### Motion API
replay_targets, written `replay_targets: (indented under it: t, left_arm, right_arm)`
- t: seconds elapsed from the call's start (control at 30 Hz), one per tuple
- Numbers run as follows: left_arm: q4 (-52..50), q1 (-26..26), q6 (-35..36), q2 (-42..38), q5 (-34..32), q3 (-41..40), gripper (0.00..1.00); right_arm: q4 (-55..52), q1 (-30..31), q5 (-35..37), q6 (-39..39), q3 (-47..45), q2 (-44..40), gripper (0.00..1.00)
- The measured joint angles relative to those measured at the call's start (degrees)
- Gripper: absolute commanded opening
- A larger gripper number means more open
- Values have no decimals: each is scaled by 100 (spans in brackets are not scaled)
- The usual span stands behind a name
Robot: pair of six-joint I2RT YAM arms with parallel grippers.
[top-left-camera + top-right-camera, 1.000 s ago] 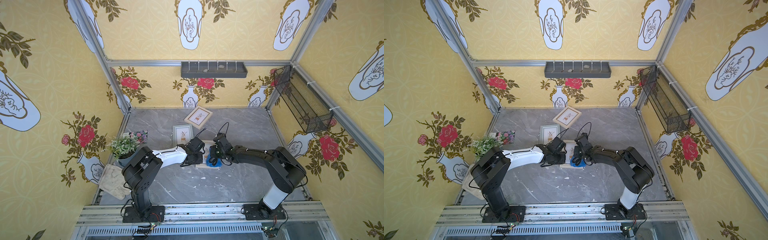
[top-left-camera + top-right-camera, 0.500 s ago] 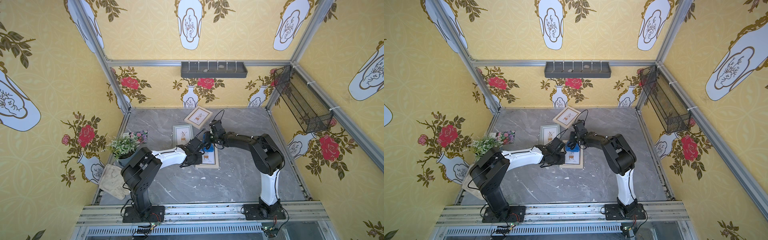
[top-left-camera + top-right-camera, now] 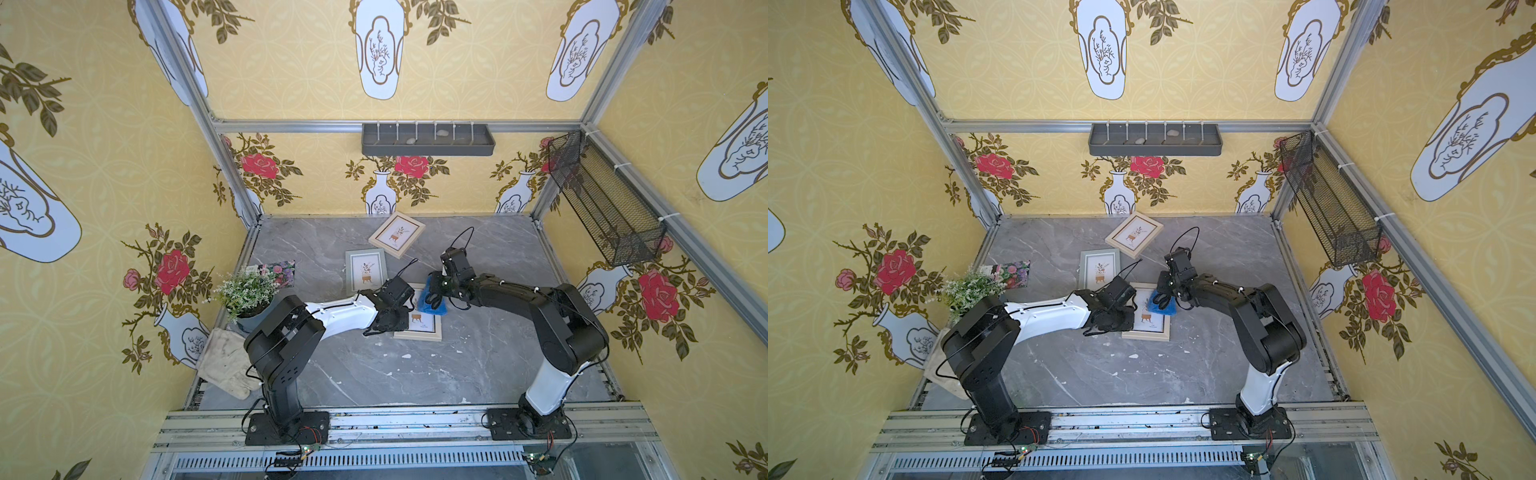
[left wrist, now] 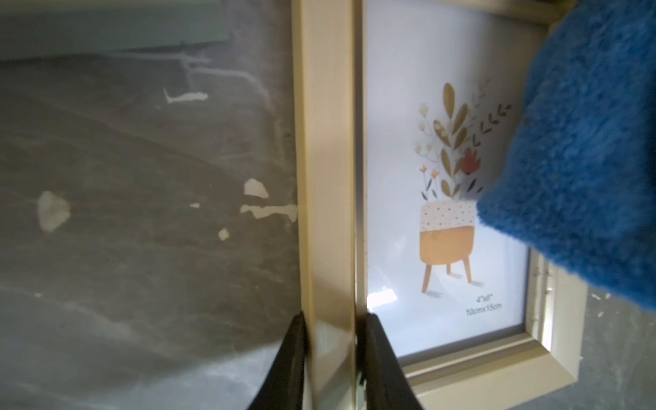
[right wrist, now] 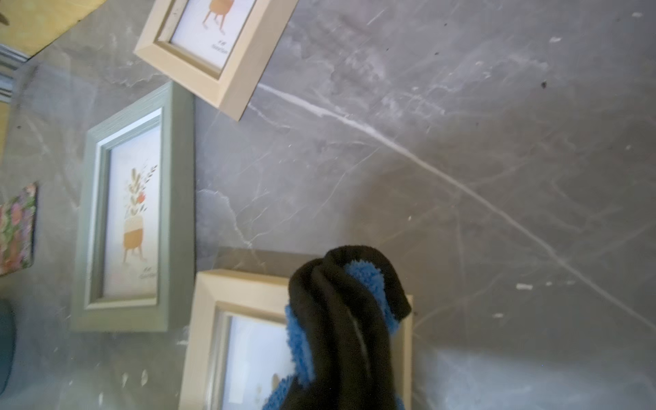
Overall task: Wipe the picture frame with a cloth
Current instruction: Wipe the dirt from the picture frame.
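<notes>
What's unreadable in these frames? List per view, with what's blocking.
right gripper fingertips: buried in the bunched cloth in the right wrist view, under its wrist in both top views.
picture frame glass, one corner: cloth covers it, left wrist view.
left gripper: cut by the left wrist view's edge; only finger ends show.
wall tray contents: too small, both top views.
</notes>
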Motion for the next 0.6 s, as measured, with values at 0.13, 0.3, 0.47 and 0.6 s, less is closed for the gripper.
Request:
replay_targets:
  t: [0.13,0.3,0.47,0.6]
  left_arm:
    - [-111,-184,-63,37,35,111,16]
    - [-149,-232,-120,46,74,138,28]
    - [-120,-234,-179,15,107,105,41]
    - [-103,-236,-219,-227,70,-63,56]
  right_arm:
    - [-2,-9,-125,114,-345,-426,0]
    - [-7,-44,-271,133,-619,-780,0]
    - [-26,-76,-315,136,-723,-1043,0]
    - [-98,-79,-361,153,-774,-1272,0]
